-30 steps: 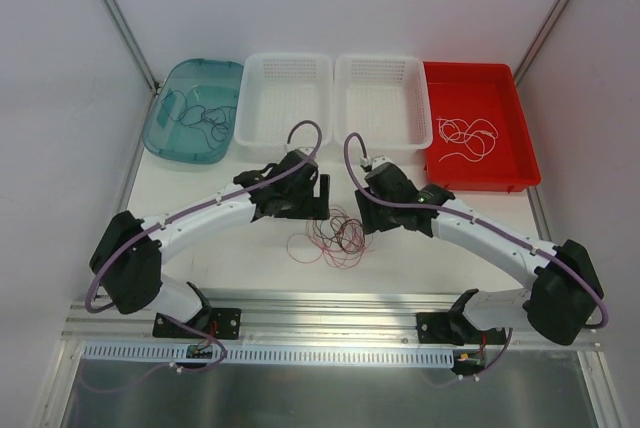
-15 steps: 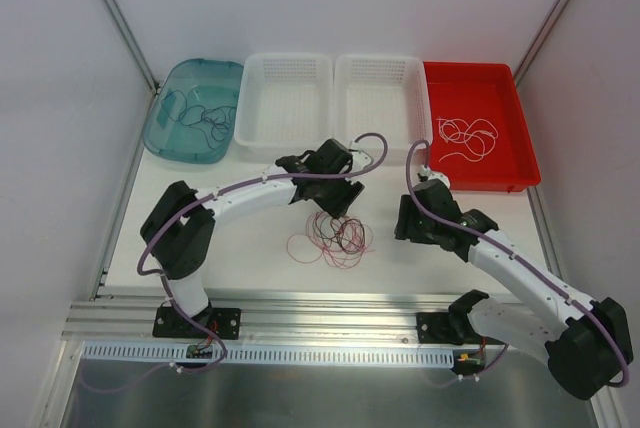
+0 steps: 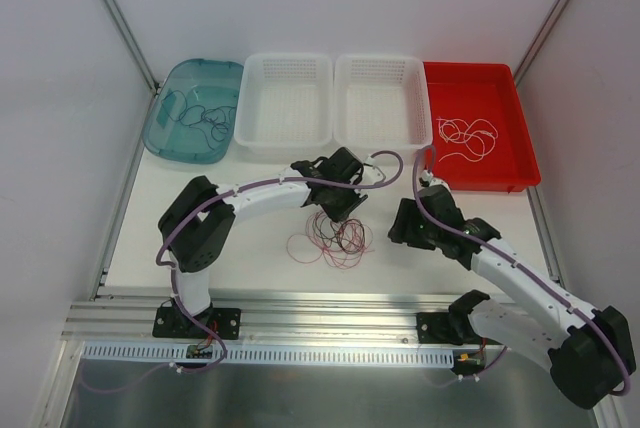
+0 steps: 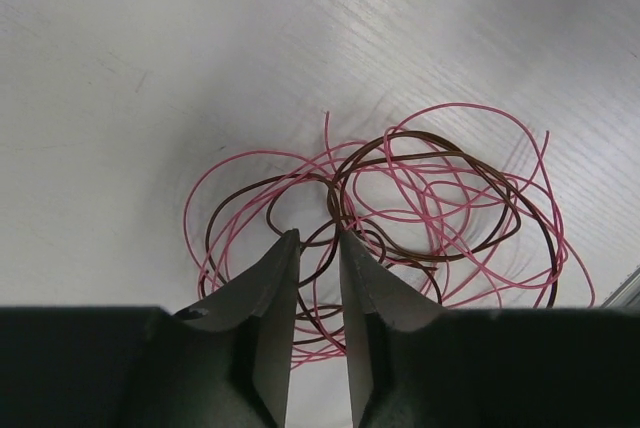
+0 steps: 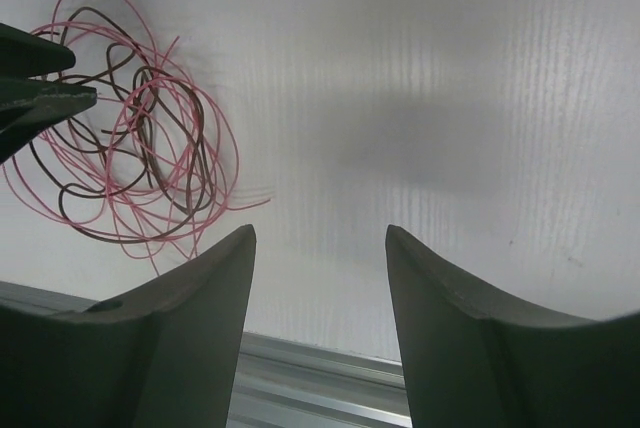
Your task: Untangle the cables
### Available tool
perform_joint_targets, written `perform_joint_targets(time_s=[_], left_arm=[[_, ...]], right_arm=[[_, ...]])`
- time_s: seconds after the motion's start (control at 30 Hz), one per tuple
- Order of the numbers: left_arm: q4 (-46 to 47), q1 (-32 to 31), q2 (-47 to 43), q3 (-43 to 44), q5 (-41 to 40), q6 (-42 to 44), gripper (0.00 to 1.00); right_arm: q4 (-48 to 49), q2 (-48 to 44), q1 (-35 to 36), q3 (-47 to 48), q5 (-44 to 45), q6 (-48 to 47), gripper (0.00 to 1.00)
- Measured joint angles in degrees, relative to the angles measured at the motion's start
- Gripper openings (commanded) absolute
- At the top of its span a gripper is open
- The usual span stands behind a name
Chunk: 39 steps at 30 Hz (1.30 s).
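Note:
A tangle of pink and brown cables [image 3: 335,236] lies on the white table in front of the two arms. My left gripper [image 3: 338,210] is down at the tangle's far edge. In the left wrist view its tips [image 4: 318,236] stand a narrow gap apart, and brown and pink strands [image 4: 400,188] cross that gap. My right gripper [image 3: 405,223] hovers to the right of the tangle, about half open and empty [image 5: 320,231]. In the right wrist view the cables [image 5: 140,138] lie at upper left, apart from its fingers.
A teal tray [image 3: 172,138] at the back left holds a black wire [image 3: 200,116]. Two white baskets [image 3: 284,133] [image 3: 383,136] stand behind the arms. A red tray [image 3: 520,173] at the back right holds a white wire [image 3: 467,138]. A metal rail [image 3: 330,308] runs along the near table edge.
The left arm reached right and down onto the tangle and its jaws narrowed from wide apart to a slim gap. The right arm drew back to the right, its jaws unchanged.

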Motion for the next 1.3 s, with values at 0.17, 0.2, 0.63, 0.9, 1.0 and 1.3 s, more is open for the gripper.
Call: perform_joint_targets(time_s=[0.17,0.2,0.63,0.9,1.0,1.3], left_arm=[[0.0,0.0,0.0,0.0,-0.5,0.2,0.0],[0.0,0.0,0.0,0.0,-0.6,0.1,0.0],[0.0,0.0,-8.5,-2.3,-0.9,-6.1,0.0],[-0.9,0.0,-18.0,-2.8,-4.7,-9.5,0.0],[-2.4,0.2,-23.7,-2.5,-9.4,-10.6,0.0],[-10.4,9.6,-40.6,2.1,-23.5,-16.1,0.0]], right_arm=[[6.6,0.2,0.0,-3.7,-5.6,3.6,0.59],[8.3,0.5,0.0,-4.5,-6.8,4.6,0.6],[29.2,15.8,0.2,-7.2,-14.4,14.1,0.58],[36.4,24.9,1.3,-7.1,-17.2,16.7,0.31],[36.0,24.7,1.0,-7.2,-17.1,16.8,0.16],[26.2,12.0,-7.5,-6.3,-15.7,13.0,0.07]])
